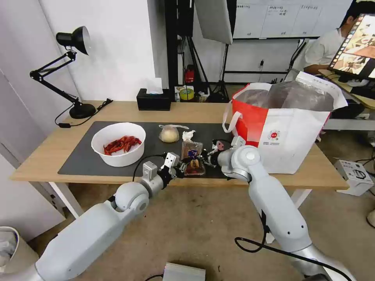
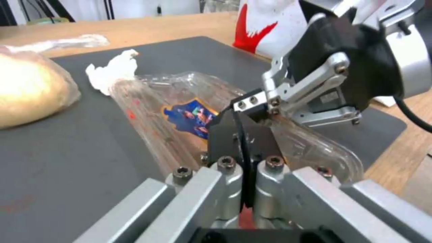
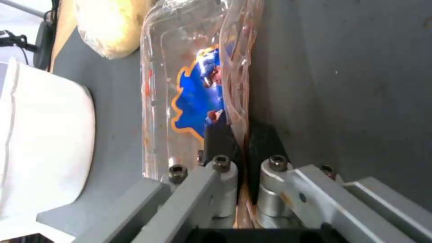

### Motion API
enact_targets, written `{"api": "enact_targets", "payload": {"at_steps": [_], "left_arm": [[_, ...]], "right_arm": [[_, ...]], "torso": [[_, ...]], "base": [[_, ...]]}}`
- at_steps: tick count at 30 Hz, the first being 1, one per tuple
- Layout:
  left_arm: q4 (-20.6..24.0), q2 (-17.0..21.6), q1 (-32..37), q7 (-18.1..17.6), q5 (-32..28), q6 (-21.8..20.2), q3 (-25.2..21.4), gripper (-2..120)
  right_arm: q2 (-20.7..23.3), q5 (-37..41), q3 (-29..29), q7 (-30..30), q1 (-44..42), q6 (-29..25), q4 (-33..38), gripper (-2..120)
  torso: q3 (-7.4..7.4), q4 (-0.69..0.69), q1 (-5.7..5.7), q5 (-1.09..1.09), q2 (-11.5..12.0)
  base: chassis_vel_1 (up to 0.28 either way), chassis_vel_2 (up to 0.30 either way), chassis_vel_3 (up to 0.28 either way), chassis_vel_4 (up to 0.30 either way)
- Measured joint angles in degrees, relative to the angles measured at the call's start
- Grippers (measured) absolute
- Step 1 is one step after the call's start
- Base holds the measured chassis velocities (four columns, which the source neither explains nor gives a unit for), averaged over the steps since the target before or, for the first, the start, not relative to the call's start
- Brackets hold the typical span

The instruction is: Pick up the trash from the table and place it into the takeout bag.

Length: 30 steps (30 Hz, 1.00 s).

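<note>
The table (image 1: 47,164) has the takeout bag (image 1: 289,132) on its right end, and the clear food box (image 1: 192,158) sits on the mat's front edge, just left of the bag. Only the right gripper is pinched shut on its rim; the left gripper (image 2: 243,135) is shut above the box. I'd lift the box level, since thin plastic flexes and scraps spill.

Clear food box (image 1: 192,158): near edge visible between both tools in the head view. Box label (image 2: 191,115) too blurred to read. White bowl (image 3: 40,148) cut off by picture edge in the right wrist view.
</note>
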State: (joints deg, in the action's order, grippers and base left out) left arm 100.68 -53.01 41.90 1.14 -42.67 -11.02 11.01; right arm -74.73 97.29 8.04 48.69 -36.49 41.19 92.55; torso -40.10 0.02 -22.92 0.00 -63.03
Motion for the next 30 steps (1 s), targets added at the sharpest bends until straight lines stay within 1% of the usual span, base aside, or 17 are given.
{"api": "enact_targets", "payload": {"at_steps": [5, 7, 8, 10, 11, 13, 15, 16, 17, 18, 19, 21, 23, 25, 26, 28, 30], "left_arm": [[2.0, 2.2, 1.9, 0.0, -0.5, 0.1, -2.5, 0], [4.0, 3.6, 4.8, 0.0, -0.7, 0.3, -5.7, 0], [4.0, 3.6, 4.8, 0.0, -0.7, 0.3, -5.7, 0], [6.4, 4.7, 8.7, 0.0, -0.7, 0.4, -10.0, 0], [6.4, 4.7, 8.7, 0.0, -0.7, 0.4, -10.0, 0], [9.3, 5.7, 15.0, 0.1, -0.3, 0.6, -15.5, 0], [9.8, 5.8, 16.2, 0.1, -0.1, 0.8, -16.5, 1], [10.9, 6.1, 19.4, 0.4, 0.1, 1.8, -18.9, 7], [10.9, 6.1, 19.4, 0.4, 0.1, 1.8, -18.9, 7], [11.7, 6.1, 21.9, 0.5, 0.3, 2.2, -20.7, 13], [12.6, 5.9, 24.1, 0.7, 0.6, 2.5, -22.7, 19], [12.9, 5.7, 25.1, 0.7, 0.7, 2.6, -23.7, 22], [13.9, 4.7, 29.3, 1.0, 1.5, 2.9, -27.0, 34], [14.1, 4.5, 30.2, 1.0, 1.8, 3.0, -27.7, 35], [14.7, 4.0, 32.4, 1.2, 2.4, 3.2, -29.4, 43], [15.0, 3.8, 33.3, 1.2, 2.6, 3.3, -30.1, 47], [15.7, 3.4, 34.5, 1.2, 2.7, 3.4, -31.5, 57]], "right_arm": [[-0.1, 0.0, 0.5, -0.5, -0.2, 0.0, 0.4, 1], [-0.1, -0.1, 0.9, -1.1, -0.5, 0.0, 0.8, 1], [-0.1, -0.1, 0.9, -1.1, -0.5, 0.0, 0.8, 1], [-0.2, -0.1, 1.1, -1.5, -0.7, 0.1, 1.6, 1], [-0.2, -0.1, 1.1, -1.5, -0.7, 0.1, 1.6, 1], [0.0, -0.1, 1.4, -2.3, -1.1, 0.1, 3.1, 1], [0.0, -0.1, 1.5, -2.5, -1.2, 0.1, 3.5, 1], [0.2, 0.0, 1.8, -3.0, -1.4, 0.1, 4.5, 1], [0.2, 0.0, 1.8, -3.0, -1.4, 0.1, 4.5, 1], [0.3, 0.0, 2.2, -3.4, -1.6, 0.1, 5.4, 1], [0.5, 0.2, 2.6, -3.9, -1.7, 0.0, 6.6, 1], [0.5, 0.2, 2.7, -4.1, -1.7, 0.0, 7.1, 1], [1.2, 0.9, 3.1, -4.5, -1.6, -0.2, 9.8, 1], [1.4, 1.1, 3.2, -4.6, -1.5, -0.2, 10.5, 1], [2.0, 1.7, 3.7, -5.0, -0.9, -0.4, 12.4, 1], [2.4, 2.1, 4.1, -5.1, -0.4, -0.6, 13.5, 1], [3.2, 3.0, 5.1, -5.3, 1.0, -1.1, 15.5, 1]], "torso": [[-0.01, -0.02, 0.0, -0.01, 0.0], [-0.01, -0.03, -0.01, -0.01, 0.0], [-0.01, -0.03, -0.01, -0.01, 0.0], [-0.01, -0.04, -0.01, 0.0, 0.0], [-0.01, -0.04, -0.01, 0.0, 0.0], [-0.02, 0.0, -0.01, -0.02, 0.0], [-0.02, 0.0, -0.01, -0.01, 0.0], [-0.01, 0.0, 0.0, 0.01, 0.0], [-0.01, 0.0, 0.0, 0.01, 0.0], [-0.02, -0.01, 0.0, -0.03, 0.0], [-0.02, -0.02, 0.0, 0.0, 0.0], [-0.01, -0.02, -0.01, 0.01, 0.0], [-0.01, -0.02, -0.01, 0.0, 0.0], [-0.01, -0.02, 0.0, 0.0, 0.0], [0.0, -0.01, 0.0, 0.0, 0.0], [0.0, 0.0, 0.0, 0.0, 0.0], [0.0, -0.02, 0.0, 0.0, 0.0]], "base": [[0.0, 0.0, 0.0, 0.0], [0.0, 0.0, 0.0, 0.0], [0.0, 0.0, 0.0, 0.0], [0.0, 0.0, 0.0, 0.0], [0.0, 0.0, 0.0, 0.0], [0.0, 0.0, 0.0, 0.0], [0.0, 0.0, 0.0, 0.0], [0.0, 0.0, 0.0, 0.0], [0.0, 0.0, 0.0, 0.0], [0.0, 0.0, 0.0, 0.0], [0.0, 0.0, 0.0, 0.0], [0.0, 0.0, 0.0, 0.0], [0.0, 0.0, 0.0, 0.0], [0.0, 0.0, 0.0, 0.0], [0.0, 0.0, 0.0, 0.0], [0.0, 0.0, 0.0, 0.0], [0.0, 0.0, 0.0, 0.0]]}}
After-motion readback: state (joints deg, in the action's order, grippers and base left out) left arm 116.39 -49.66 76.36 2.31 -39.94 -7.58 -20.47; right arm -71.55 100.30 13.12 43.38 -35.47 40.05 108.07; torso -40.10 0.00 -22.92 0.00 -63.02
